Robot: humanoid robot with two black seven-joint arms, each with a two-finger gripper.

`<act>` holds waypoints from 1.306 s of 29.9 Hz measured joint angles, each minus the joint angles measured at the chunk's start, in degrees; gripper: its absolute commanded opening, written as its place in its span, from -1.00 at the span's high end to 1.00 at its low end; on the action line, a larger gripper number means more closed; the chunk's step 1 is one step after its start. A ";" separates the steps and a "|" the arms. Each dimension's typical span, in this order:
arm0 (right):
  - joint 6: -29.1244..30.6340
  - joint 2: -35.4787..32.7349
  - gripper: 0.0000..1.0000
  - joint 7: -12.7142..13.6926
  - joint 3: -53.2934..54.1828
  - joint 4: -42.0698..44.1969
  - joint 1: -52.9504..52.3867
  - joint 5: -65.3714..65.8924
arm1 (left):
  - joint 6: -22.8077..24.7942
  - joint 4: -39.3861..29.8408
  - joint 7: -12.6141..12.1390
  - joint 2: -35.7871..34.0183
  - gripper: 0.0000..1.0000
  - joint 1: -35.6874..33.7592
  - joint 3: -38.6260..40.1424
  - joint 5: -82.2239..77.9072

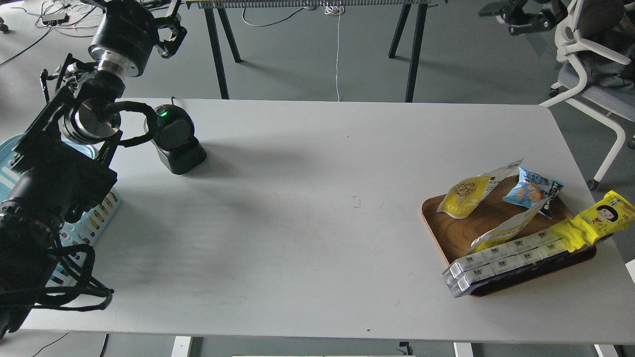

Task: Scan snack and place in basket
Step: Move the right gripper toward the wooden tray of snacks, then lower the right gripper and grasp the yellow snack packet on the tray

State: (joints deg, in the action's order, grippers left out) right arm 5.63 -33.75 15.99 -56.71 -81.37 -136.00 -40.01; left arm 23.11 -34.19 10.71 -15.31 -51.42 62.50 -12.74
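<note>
Left gripper (171,34) raised beyond the table's (317,223) far left corner, above the scanner (176,139); fingers apart, holding nothing. Right gripper partly in view at the top right. Snack (469,194) leans on the tray's (446,233) near edge, right side. Basket (94,220) at left edge, under the arm.

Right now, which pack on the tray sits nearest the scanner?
The yellow-and-white nut pouch, at the wooden tray's far-left corner. The blue packet and the long yellow cartoon-face pack lie further right.
</note>
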 measured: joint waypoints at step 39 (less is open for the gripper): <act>-30.14 -8.20 1.00 8.32 17.48 -10.09 34.14 0.08 | -0.42 0.10 -0.06 0.20 -1.00 0.93 -0.72 -0.10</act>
State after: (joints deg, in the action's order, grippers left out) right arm -24.51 -41.95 24.32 -39.24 -91.46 -101.86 -39.93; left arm 22.69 -34.09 10.66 -15.12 -50.49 61.78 -12.84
